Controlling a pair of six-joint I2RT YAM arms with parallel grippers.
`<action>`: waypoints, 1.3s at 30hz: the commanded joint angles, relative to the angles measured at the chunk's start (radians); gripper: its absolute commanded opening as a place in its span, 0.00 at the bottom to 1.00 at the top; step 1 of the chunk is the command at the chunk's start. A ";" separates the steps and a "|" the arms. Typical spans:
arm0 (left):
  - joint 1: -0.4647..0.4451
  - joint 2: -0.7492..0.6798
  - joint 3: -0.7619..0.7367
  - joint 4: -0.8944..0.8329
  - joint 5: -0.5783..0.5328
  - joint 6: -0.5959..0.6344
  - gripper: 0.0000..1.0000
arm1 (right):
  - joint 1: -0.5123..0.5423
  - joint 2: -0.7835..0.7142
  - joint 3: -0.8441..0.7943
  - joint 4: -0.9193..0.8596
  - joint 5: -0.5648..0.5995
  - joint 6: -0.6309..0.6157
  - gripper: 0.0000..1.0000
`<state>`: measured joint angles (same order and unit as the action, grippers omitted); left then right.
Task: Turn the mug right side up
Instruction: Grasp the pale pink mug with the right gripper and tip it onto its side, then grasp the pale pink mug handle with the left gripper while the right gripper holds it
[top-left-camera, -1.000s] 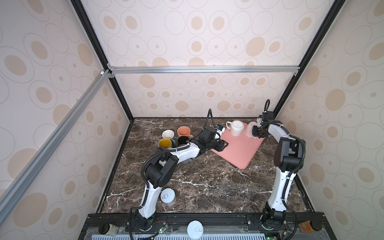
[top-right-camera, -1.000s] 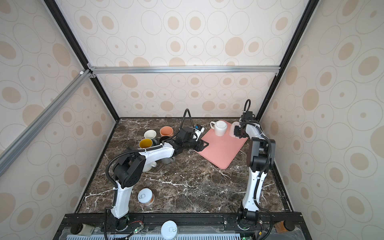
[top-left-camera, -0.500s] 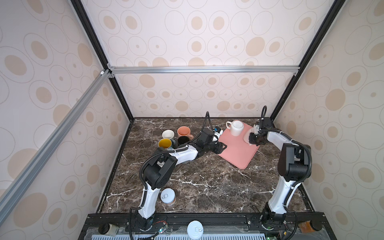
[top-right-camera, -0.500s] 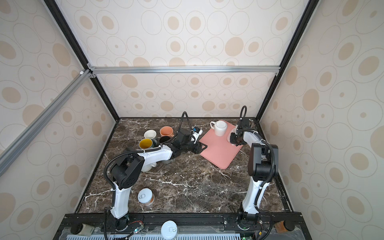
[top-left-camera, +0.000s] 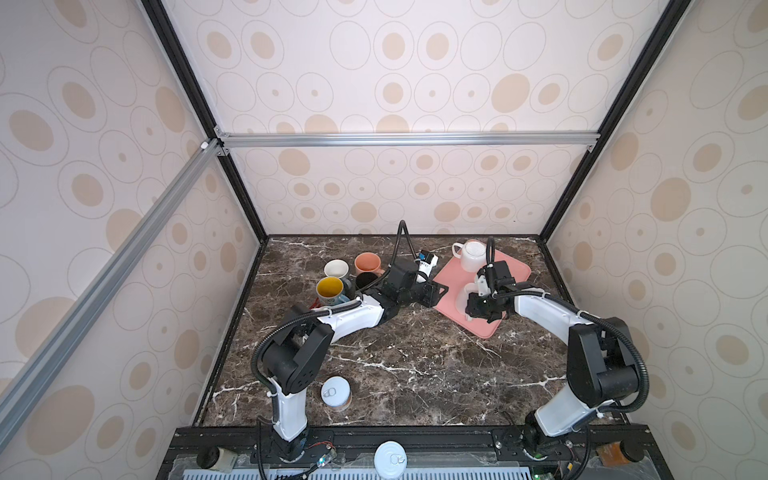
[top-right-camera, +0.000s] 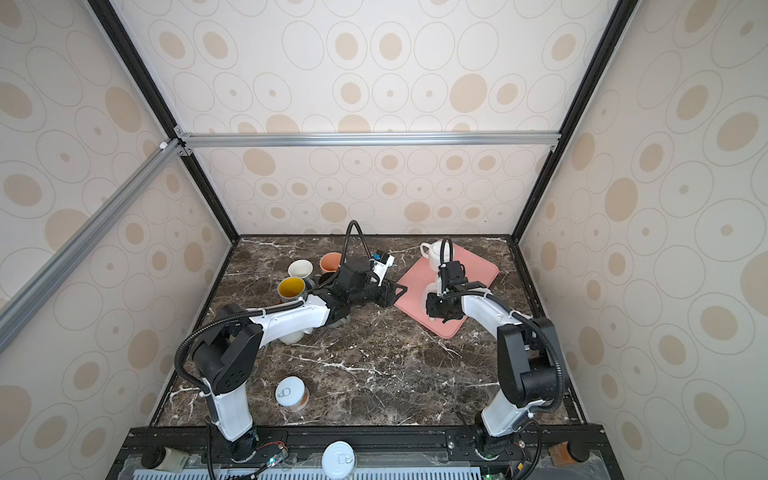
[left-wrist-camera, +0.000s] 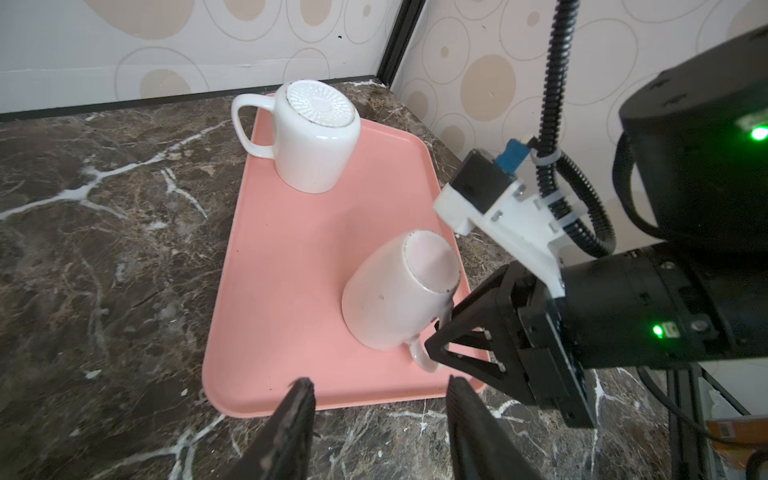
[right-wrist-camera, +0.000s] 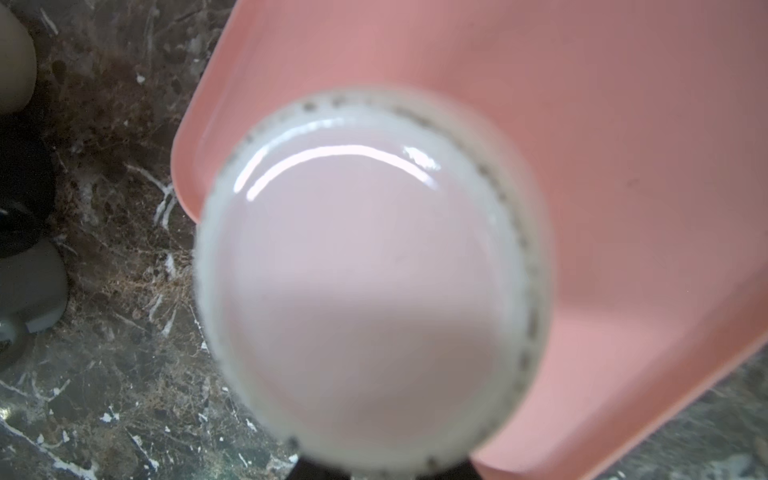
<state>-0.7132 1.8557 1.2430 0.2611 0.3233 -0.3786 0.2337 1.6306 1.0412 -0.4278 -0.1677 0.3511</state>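
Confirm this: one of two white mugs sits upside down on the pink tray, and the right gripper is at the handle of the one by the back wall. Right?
No: the right gripper is at the handle of the front mug, not the back-wall mug. Only the back-wall mug sits upside down on the pink tray; the front one is held tilted, as the left wrist view shows.

The desk (top-left-camera: 395, 353) looks like polished dark stone: brown marble with white veins and a faint gloss. The tray (left-wrist-camera: 291, 257) is smooth pink plastic with a soft, low sheen. The mug (left-wrist-camera: 395, 307) is glazed white ceramic, glossy even across its smooth base, but its foot ring is bare, rough and speckled dark. The second mug (left-wrist-camera: 316, 145) is equally glossy, with a matt ribbed base. The can (top-left-camera: 336, 392) has a shiny metal lid. The crossbar (top-left-camera: 395, 139) is brushed aluminium. The walls (top-left-camera: 415, 62) look matt and papered.
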 joint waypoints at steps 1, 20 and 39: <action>0.006 -0.034 -0.013 -0.046 -0.055 -0.006 0.53 | 0.019 -0.008 0.006 0.028 -0.019 0.089 0.36; -0.028 0.005 0.017 -0.140 -0.241 -0.056 0.60 | 0.040 -0.042 -0.060 0.243 -0.225 0.278 0.47; -0.137 0.255 0.290 -0.274 -0.171 0.051 0.60 | -0.135 -0.315 -0.230 0.107 -0.025 0.157 0.49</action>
<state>-0.8551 2.0911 1.4704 0.0334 0.1589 -0.3614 0.1055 1.3239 0.8356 -0.3000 -0.1902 0.5251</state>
